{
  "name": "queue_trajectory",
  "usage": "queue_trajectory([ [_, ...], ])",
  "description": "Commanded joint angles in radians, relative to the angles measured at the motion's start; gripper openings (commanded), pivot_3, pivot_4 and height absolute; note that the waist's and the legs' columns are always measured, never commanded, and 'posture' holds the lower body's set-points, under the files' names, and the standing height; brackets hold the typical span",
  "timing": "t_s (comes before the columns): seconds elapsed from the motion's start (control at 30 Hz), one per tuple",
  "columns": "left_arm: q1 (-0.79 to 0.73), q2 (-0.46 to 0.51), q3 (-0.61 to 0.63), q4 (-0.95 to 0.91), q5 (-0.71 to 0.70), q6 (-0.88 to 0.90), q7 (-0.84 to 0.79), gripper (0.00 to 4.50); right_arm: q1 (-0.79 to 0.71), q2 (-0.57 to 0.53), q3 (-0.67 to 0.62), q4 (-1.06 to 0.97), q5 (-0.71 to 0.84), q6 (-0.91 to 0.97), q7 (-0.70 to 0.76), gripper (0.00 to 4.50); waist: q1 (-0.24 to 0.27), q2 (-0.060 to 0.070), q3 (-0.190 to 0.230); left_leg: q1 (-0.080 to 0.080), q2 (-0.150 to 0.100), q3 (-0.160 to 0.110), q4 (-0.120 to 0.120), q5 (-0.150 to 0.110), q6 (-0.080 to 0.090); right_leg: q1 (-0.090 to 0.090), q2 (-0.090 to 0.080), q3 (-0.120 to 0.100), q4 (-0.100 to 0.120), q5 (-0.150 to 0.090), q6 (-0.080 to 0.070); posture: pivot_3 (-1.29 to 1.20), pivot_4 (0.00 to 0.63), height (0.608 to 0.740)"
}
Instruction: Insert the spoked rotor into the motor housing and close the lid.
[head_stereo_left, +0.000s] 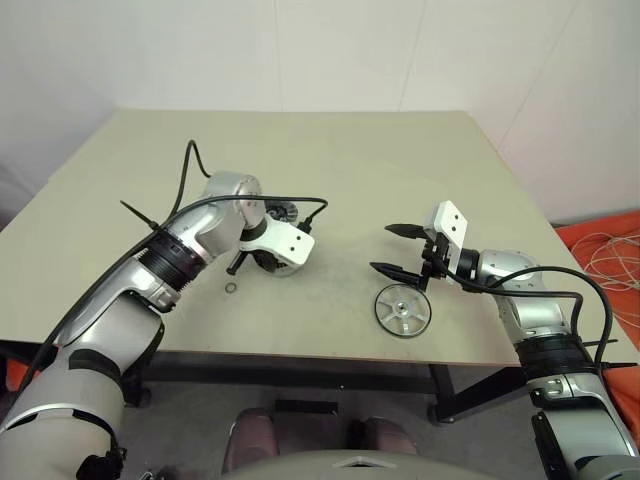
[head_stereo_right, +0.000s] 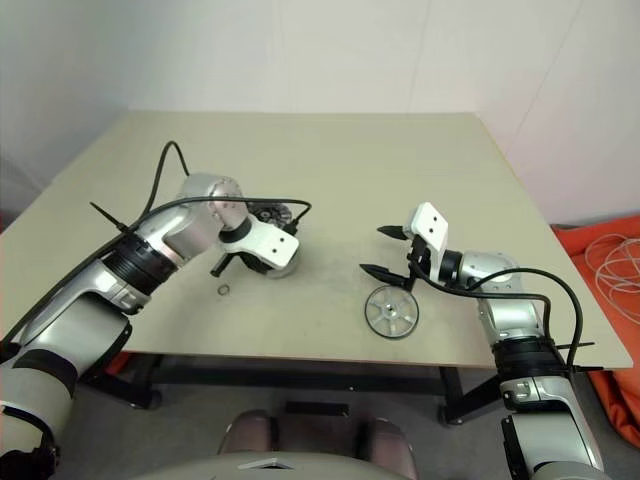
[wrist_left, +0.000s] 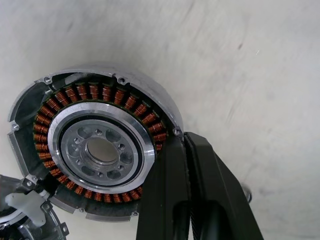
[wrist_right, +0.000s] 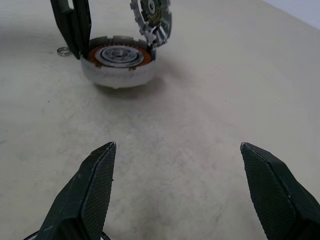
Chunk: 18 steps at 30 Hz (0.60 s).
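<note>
Copper windings ring the motor housing (wrist_right: 118, 62), no rotor inside; closed left end effector (wrist_right: 76, 30) at its rim. Spoked rotor (head_stereo_left: 402, 310) on tabletop (head_stereo_left: 400, 180) beneath open, empty right end effector (head_stereo_left: 400, 250).

Copper-orange windings ring the silver-grey motor housing (wrist_left: 95, 145) on a beige table (head_stereo_left: 400, 170).

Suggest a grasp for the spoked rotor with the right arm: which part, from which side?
Grip the thin rim of the spoked rotor, coming from above. It lies flat on the table, so only the rim and spoke gaps offer purchase: one finger outside the rim, one through a gap. The right end effector, open, hovers just behind it.
</note>
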Motion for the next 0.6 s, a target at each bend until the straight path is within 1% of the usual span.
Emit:
queue_trajectory([
  [0.03, -0.026, -0.008, 0.001, -0.047, 0.013, 0.009, 0.003, 0.02, -0.003, -0.004, -0.024, -0.014, 0.021, -0.020, -0.004, 4.50, 0.000, 0.000, 0.000, 0.000, 0.000, 0.000, 0.000, 0.000, 0.000, 0.000, 0.000, 0.000, 0.000, 0.000, 0.000, 0.00, 0.000, 0.740],
  [0.27, 0.000, -0.025, -0.006, -0.077, 0.005, 0.027, 0.004, 0.02, -0.003, -0.005, -0.022, -0.014, 0.020, -0.017, -0.010, 4.50, 0.000, 0.000, 0.000, 0.000, 0.000, 0.000, 0.000, 0.000, 0.001, 0.000, 0.000, 0.000, 0.000, 0.000, 0.000, 0.00, 0.000, 0.740],
  [0.53, 0.009, -0.008, -0.020, -0.105, -0.028, 0.016, -0.012, 0.02, -0.013, -0.002, -0.017, -0.009, 0.016, -0.018, -0.014, 4.50, 0.000, 0.000, 0.000, 0.000, 0.000, 0.000, 0.000, 0.000, 0.001, 0.000, 0.000, 0.000, 0.000, 0.000, 0.000, 0.00, 0.000, 0.740],
  [0.6, 0.008, -0.009, -0.015, -0.106, -0.028, 0.014, -0.006, 0.46, -0.014, -0.002, -0.015, -0.009, 0.015, -0.019, -0.014, 4.50, 0.000, 0.000, 0.000, 0.000, 0.000, 0.000, 0.000, 0.000, 0.001, 0.000, 0.000, 0.000, 0.000, 0.000, 0.000, 0.00, 0.000, 0.740],
])
